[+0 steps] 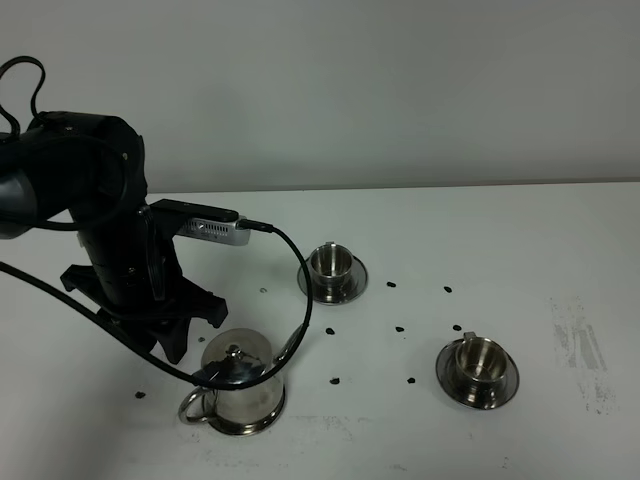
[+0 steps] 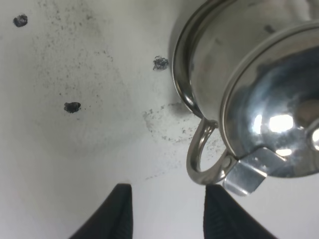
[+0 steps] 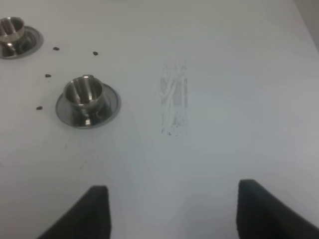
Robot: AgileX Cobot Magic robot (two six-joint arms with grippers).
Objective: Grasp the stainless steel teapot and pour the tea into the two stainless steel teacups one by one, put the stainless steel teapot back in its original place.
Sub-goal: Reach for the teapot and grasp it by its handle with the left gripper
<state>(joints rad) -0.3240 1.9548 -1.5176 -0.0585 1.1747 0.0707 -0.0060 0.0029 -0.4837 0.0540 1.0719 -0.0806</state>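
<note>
The stainless steel teapot (image 1: 238, 385) stands at the front left of the white table, lid on, its loop handle (image 1: 192, 408) pointing left. In the left wrist view the teapot (image 2: 259, 99) fills one side, with a wider steel rim (image 2: 180, 79) showing around its base. My left gripper (image 2: 169, 216) is open and empty, just short of the handle (image 2: 198, 154), not touching it. One teacup on its saucer (image 1: 335, 270) stands mid-table, the other (image 1: 478, 368) at the front right. My right gripper (image 3: 174, 214) is open and empty, well away from the nearer cup (image 3: 84, 97).
My left arm (image 1: 110, 240) with its cable looms over the teapot. Small dark specks (image 1: 400, 328) lie scattered between the cups. A grey scuff mark (image 1: 580, 345) is on the table at the right. The right arm is out of the high view.
</note>
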